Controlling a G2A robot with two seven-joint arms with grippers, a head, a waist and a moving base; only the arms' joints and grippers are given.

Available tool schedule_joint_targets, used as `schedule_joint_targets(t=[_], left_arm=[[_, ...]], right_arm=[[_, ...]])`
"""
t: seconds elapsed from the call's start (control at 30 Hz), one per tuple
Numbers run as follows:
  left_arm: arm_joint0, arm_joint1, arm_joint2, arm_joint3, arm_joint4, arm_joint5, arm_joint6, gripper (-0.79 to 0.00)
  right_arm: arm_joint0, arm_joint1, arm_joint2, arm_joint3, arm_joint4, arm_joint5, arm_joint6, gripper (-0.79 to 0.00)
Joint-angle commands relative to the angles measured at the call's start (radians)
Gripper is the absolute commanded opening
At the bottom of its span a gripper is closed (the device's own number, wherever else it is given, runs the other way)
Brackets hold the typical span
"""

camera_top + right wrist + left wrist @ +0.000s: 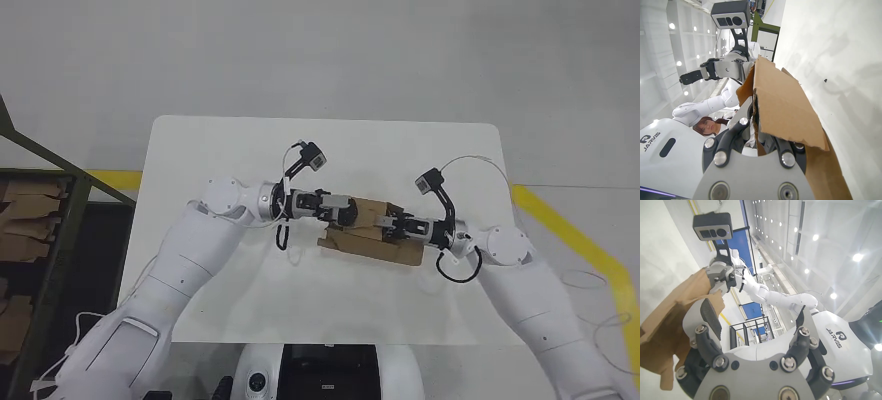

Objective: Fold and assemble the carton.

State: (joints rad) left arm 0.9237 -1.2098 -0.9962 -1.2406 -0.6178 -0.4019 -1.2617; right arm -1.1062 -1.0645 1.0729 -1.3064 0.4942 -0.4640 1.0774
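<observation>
A brown carton lies partly folded at the middle of the white table, between both arms. My right gripper is shut on the carton's wall, with the cardboard edge pinched between its fingers; the left wrist view shows this gripper clamped on the carton's far end. My left gripper stands wide open at the carton's other end. One of its fingers lies against a flap of the carton, and the other is in free air.
Off the table's left side stands a rack with stacks of flat cardboard. Bare table surface surrounds the carton on all sides. Yellow tape runs along the floor to the right.
</observation>
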Motion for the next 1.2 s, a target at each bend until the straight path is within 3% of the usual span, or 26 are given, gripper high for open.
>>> schedule_joint_targets(t=[0.0, 0.27, 1.17], left_arm=[[0.019, 0.003, -0.016, -0.006, -0.02, -0.01, 0.016, 0.0], [0.072, 0.011, -0.068, -0.012, -0.065, -0.016, 0.072, 0.0], [0.058, 0.0, -0.051, 0.017, -0.049, 0.007, 0.083, 0.0]], right_arm=[[-0.003, 0.001, 0.009, 0.003, 0.015, 0.002, -0.006, -0.785], [-0.025, 0.001, 0.031, -0.01, 0.053, -0.003, -0.008, -0.785], [-0.069, -0.006, -0.001, -0.084, 0.1, 0.005, 0.114, -0.785]])
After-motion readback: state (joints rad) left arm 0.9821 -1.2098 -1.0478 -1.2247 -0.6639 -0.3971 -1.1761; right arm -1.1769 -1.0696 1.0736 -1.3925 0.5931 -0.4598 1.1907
